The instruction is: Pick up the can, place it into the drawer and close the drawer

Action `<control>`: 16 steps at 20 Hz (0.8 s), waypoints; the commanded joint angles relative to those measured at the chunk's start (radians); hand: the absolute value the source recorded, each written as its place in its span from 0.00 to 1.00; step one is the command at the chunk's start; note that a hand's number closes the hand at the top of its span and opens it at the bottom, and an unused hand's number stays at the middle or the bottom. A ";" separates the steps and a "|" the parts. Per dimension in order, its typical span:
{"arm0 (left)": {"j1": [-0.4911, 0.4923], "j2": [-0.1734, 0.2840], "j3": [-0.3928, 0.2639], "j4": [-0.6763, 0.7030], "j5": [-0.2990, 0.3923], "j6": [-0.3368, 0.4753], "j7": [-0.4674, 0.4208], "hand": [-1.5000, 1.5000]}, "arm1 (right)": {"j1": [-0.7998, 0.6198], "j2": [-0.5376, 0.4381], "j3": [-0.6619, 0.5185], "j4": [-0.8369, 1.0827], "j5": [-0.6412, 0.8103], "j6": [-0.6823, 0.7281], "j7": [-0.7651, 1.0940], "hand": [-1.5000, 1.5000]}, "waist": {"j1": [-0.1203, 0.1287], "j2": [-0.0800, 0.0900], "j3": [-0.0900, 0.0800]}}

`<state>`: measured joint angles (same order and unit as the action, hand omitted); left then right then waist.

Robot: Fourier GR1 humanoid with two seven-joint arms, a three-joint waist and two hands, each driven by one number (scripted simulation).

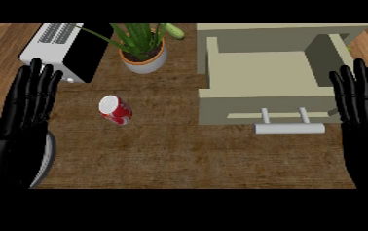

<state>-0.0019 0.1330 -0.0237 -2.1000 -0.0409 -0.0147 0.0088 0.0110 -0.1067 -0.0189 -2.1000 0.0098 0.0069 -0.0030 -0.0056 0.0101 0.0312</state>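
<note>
A red can [115,110] with a white top stands upright on the brown counter, left of centre. The beige drawer [263,68] stands pulled open at the upper right, its inside bare, with a pale bar handle [289,127] on its front. My left hand [27,109] rests open at the left edge, fingers up, to the left of the can and apart from it. My right hand [354,109] rests open at the right edge, fingers up, beside the drawer's front right corner. Neither hand holds anything.
A potted green plant [144,49] in a white pot stands behind the can. A white and black toaster-like appliance [70,49] sits at the back left. Wooden floor shows past the counter's left and right ends.
</note>
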 commanded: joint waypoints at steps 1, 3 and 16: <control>-0.054 0.024 0.049 0.036 0.035 -0.021 0.013 0.00 | 0.022 0.035 0.035 0.004 0.007 -0.006 -0.012 0.00 | 0.003 -0.010 -0.031; -0.087 0.030 0.064 0.101 0.113 -0.078 -0.031 0.00 | 0.035 0.036 0.037 0.013 -0.014 0.015 -0.027 0.00 | 0.001 -0.010 -0.031; -0.068 0.124 0.174 0.020 0.234 -0.064 0.432 0.00 | 0.182 0.052 -0.065 -0.012 0.004 -0.070 0.162 0.00 | 0.006 -0.012 -0.031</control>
<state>-0.0638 0.2235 0.1128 -1.9746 0.1489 -0.0862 0.2999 0.1367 -0.0834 -0.1040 -2.0954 -0.0266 -0.0451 0.1686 -0.0038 -0.0004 0.0009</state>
